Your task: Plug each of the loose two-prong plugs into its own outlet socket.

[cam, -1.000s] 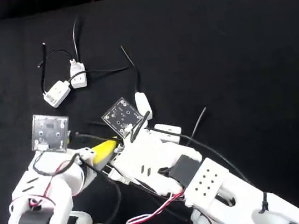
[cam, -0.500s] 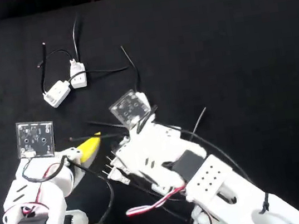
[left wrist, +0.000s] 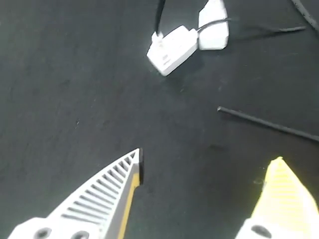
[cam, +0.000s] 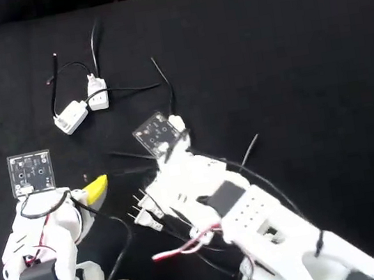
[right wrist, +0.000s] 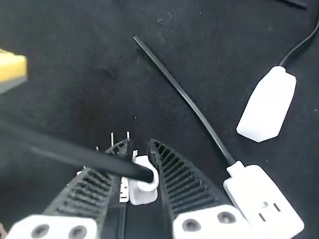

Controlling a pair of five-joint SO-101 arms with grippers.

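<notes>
"Over the tabletop (cam: 302, 59), what changed?"
"Left tool (left wrist: 207, 159), spread and empty, has drawn back. Right tool (right wrist: 138, 147) stays pinching the two-prong plug (right wrist: 141, 188), just beside an outlet socket (right wrist: 264, 209). Letting go looks next."

The table (cam: 313, 43) was black, the plug (right wrist: 142, 191) white with a black cord. The left gripper (left wrist: 208, 156) had one yellow finger; the right gripper (right wrist: 138, 145) was ribbed black.

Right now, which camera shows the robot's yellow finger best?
The left wrist view: the yellow finger is big and close, across from the white finger. The high view shows it small; the right wrist view catches just a corner.
</notes>
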